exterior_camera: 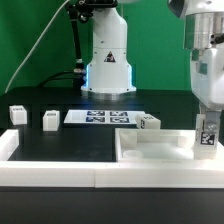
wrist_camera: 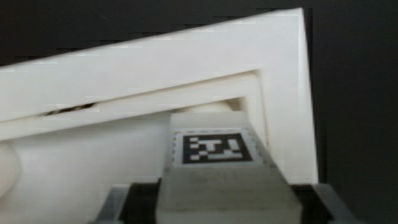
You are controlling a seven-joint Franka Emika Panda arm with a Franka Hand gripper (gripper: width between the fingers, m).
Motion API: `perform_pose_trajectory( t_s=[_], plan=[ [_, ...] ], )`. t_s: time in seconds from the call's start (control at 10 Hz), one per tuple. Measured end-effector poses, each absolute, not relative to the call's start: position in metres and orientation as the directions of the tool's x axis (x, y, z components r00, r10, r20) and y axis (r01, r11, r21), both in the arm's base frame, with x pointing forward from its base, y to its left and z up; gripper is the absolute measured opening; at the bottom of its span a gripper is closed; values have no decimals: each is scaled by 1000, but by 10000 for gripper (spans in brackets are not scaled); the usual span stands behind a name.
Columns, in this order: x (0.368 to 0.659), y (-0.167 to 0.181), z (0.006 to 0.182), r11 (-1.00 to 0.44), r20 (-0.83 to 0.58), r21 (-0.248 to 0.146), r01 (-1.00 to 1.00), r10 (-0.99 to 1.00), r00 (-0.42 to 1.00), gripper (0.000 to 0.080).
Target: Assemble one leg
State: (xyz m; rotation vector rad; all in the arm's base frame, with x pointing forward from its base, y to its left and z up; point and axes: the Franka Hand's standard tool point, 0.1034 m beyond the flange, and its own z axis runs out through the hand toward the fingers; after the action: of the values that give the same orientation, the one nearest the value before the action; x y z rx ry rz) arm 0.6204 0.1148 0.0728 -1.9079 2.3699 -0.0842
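From the exterior view, the white Panda arm's base stands at the back of the black table (exterior_camera: 60,135) before a green backdrop; the arm's two-finger gripper (exterior_camera: 207,128) comes down at the exterior view's right, and between its fingers sits the leg, a small white upright block with a black-and-white square marker tag on its face (exterior_camera: 208,134); the jaws are pinching that block from either side, and it hangs just over the right end of the large white square tray-like part with raised rims (exterior_camera: 150,155); whether the block touches the tray I cannot tell; the thin flat white marker board (exterior_camera: 103,117) lies on the table in front of the arm's base; two more small white tagged blocks (exterior_camera: 50,120) stand well apart from the tray toward the exterior view's left, the farther one (exterior_camera: 17,114) near the edge; another small tagged block (exterior_camera: 149,122) sits just behind the tray's far rim; a long white ledge (exterior_camera: 60,170) runs along the front; in the wrist view, the same leg (wrist_camera: 217,150) fills the middle, its tag facing the camera, the dark gripper fingers (wrist_camera: 134,205) flanking its lower part; behind it the white tray's rims (wrist_camera: 160,75) form a corner against the black table (wrist_camera: 347,110).
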Motion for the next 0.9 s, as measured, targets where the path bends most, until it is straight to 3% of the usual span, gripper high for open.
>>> perform_pose_trajectory(
  t_s=[0.2,0.3,0.4,0.7,0.8,0.9],
  plan=[
    [620,116,72,174,-37,-107,-979,-985,-171,297],
    [620,116,72,174,-37,-107,-979,-985,-171,498],
    [620,116,72,132,-32,-108,-985,-991,-129,611],
    [620,118,72,-223,10,-111,-968,-975,224,643],
    [620,117,72,-297,18,-111,-949,-955,297,643],
    [620,117,72,-280,14,-112,-954,-960,280,649]
  ],
)
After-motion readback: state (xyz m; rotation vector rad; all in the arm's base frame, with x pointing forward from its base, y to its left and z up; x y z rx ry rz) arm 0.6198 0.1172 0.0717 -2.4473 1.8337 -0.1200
